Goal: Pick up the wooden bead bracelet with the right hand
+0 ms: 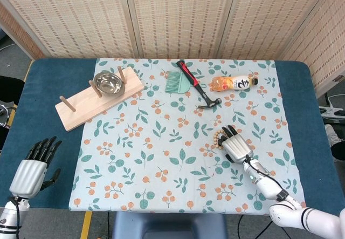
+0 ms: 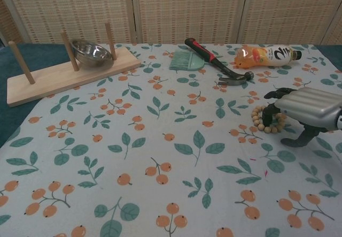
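So I've got the right robot hand (image 1: 235, 146) down on the bracelet (image 2: 260, 120), fingers curling into the beads; beads lie flat on the surface (image 1: 161, 158) near the hammer (image 1: 197, 85). Grasp step, I reckon: next I finish curling the fingers around the beads.

Only a large black brush-style mark on the white label of the orange drink bottle (image 2: 265, 55); too stylised to read.

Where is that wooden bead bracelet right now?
The wooden bead bracelet lies on the floral tablecloth, right side in the chest view, below the hammer, partly under the right hand.
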